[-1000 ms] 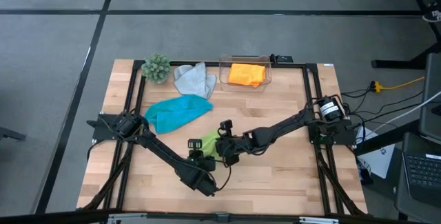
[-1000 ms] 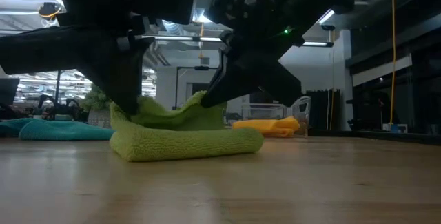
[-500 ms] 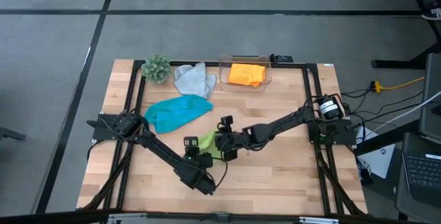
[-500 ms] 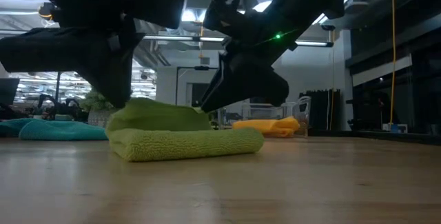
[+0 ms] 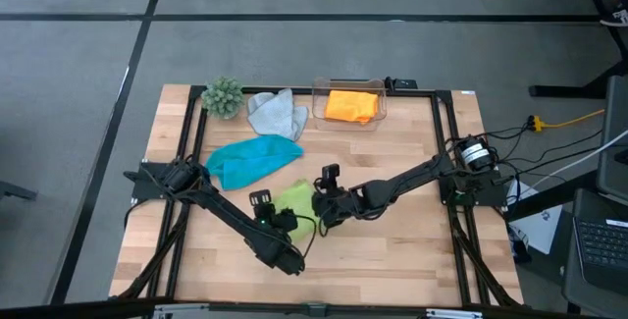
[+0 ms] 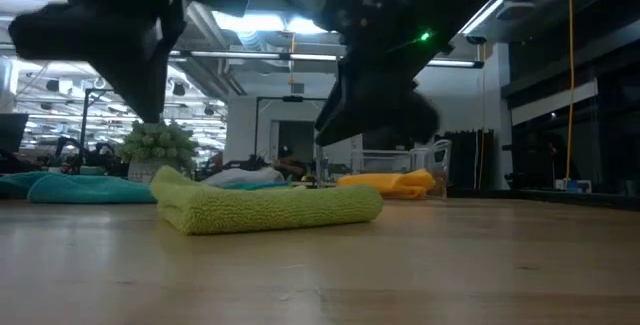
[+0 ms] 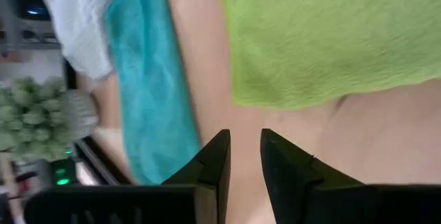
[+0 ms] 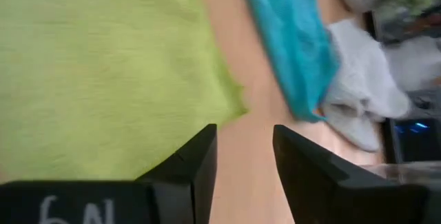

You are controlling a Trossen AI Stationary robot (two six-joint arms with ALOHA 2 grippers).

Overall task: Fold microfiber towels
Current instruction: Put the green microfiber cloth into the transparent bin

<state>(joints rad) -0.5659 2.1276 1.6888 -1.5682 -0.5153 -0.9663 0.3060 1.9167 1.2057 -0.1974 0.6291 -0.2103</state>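
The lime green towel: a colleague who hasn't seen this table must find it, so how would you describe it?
Start at the wooden table and go to its middle, near the front, where the two dark arms meet. The lime green towel lies there folded flat, alone. The turquoise towel, grey towel and orange towel all lie farther back.

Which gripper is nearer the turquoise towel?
Left. The left gripper hovers just below the turquoise towel, beside the green towel; the right gripper sits on the green towel's far side.
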